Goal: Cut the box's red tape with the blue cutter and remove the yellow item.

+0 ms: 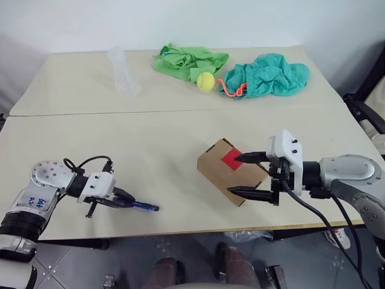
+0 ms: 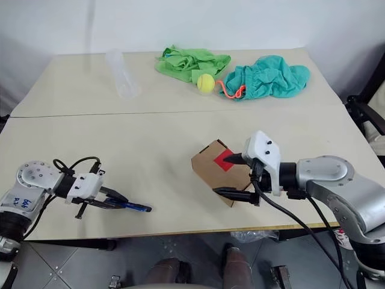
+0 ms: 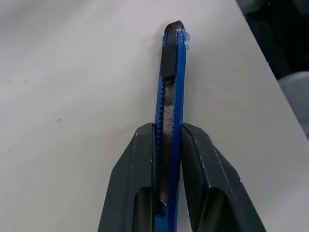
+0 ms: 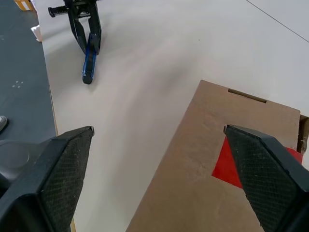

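The left claw (image 1: 123,200) is clamped on the cutter (image 3: 169,116), its two fingers pinching the blue handle from either side low over the near edge of the bench (image 1: 120,138), with the dark tip pointing toward the box (image 1: 231,171). That looks like a grip meant for carrying the blade across to the carton, though whether the cutter is lifted clear of the bench or resting on it I can't tell. The right claw (image 1: 246,176) stands wide apart around the near end of the box, one finger over the top face by the red tape (image 1: 231,159), the other over the near side; I'd guess it is placed to steady the carton while the cut is made, but it doesn't seem to be squeezing it, and I can't say if either finger is touching. The box sits closed near the middle of the bench, well apart from the cutter, with the tape on its top face uncut as far as I can see. The yellow item must be inside, hidden by the flaps. At the far side lie a green cloth (image 1: 187,61), a tennis ball (image 1: 206,80), a teal bag (image 1: 267,75) with an orange cord, and a clear plastic cup (image 1: 122,72) on its side, none of it involved. The blade is retracted into the handle.
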Motion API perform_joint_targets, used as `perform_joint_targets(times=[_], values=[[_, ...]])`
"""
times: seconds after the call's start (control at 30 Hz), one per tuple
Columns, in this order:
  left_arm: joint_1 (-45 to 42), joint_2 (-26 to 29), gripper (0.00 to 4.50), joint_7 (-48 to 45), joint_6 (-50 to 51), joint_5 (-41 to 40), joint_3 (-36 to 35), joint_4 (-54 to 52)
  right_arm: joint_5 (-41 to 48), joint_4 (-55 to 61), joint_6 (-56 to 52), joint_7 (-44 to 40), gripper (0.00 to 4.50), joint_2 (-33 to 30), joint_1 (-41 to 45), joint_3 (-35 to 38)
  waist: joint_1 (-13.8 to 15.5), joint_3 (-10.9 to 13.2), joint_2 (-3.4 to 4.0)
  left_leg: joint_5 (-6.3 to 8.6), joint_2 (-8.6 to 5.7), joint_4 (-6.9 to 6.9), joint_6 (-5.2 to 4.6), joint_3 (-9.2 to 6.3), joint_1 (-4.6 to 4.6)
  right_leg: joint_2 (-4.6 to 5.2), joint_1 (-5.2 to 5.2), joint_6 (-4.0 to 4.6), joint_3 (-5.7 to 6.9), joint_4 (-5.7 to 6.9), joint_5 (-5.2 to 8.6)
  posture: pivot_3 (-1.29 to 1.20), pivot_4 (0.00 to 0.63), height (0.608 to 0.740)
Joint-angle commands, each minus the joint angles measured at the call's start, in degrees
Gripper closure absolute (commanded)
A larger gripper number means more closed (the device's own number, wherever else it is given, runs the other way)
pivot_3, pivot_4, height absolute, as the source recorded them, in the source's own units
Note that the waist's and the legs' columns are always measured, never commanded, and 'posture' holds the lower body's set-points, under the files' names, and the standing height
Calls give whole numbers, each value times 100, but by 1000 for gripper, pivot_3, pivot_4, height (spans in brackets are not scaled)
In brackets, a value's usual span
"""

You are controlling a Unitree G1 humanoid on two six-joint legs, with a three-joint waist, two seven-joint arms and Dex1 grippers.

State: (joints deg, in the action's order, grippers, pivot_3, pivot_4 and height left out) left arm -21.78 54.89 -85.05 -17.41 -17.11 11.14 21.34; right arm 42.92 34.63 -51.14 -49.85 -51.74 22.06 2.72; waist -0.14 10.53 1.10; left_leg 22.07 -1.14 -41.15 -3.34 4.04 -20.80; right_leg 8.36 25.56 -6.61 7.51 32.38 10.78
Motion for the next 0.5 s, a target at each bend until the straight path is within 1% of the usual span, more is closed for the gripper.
perform_joint_targets(times=[0.03,0.2,0.27,0.37,0.5], values=[[515,143,3146,-16,412,487,241,-360,95,188,20,20,0,-29,84,82,0,-3,5,1,0,1,-1,0,0,0,0,0,0,-2,0,0,150,740],[663,172,1780,180,465,772,174,-601,76,141,53,-5,0,-17,139,25,9,-12,25,3,-2,3,-2,1,5,1,-5,0,-1,-6,0,0,150,740],[748,198,1228,121,515,748,155,-711,68,133,60,-12,0,-17,147,12,34,-21,38,3,-2,4,-3,3,14,6,-11,0,-2,-5,0,0,150,740],[882,171,1228,56,584,609,75,-838,50,129,69,-20,0,-21,147,-2,22,-26,46,3,-1,4,-3,5,22,12,-13,2,-9,1,1,0,150,740],[704,-7,1228,171,513,759,42,-508,53,145,62,-12,0,-12,132,-8,24,-33,59,4,3,10,-1,10,26,12,-12,4,-13,1,2,0,150,740]])
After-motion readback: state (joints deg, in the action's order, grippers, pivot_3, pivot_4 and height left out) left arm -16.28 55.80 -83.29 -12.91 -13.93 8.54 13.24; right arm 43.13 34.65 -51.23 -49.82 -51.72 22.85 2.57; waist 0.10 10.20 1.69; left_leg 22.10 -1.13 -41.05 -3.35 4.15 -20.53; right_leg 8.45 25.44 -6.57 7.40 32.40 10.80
